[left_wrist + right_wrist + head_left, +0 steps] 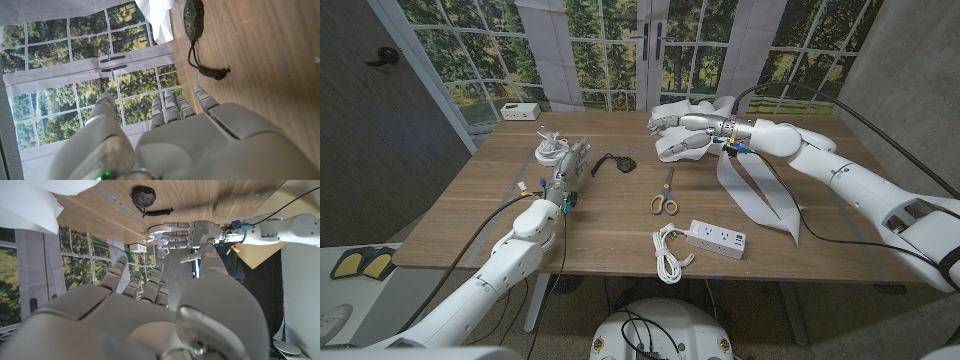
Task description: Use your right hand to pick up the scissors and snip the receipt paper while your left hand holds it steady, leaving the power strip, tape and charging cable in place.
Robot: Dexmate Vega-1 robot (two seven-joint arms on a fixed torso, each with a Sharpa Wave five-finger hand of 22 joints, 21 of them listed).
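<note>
Both hands up at table's far side, nothing held.
Right hand (682,133) upper centre, fingers apart, beside receipt paper (752,190); left hand (560,160) centre-left, fingers apart; scissors (665,195) mid-frame.

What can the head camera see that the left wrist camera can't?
Head view's extras: the scissors, the power strip, the white cable and the right hand, open over the table's far side.

Left wrist view's extras: a small green light at the base of the left thumb, seen close up.

Both share: the black tape with its strap, some white paper, the wooden table, the left hand and the window backdrop.
</note>
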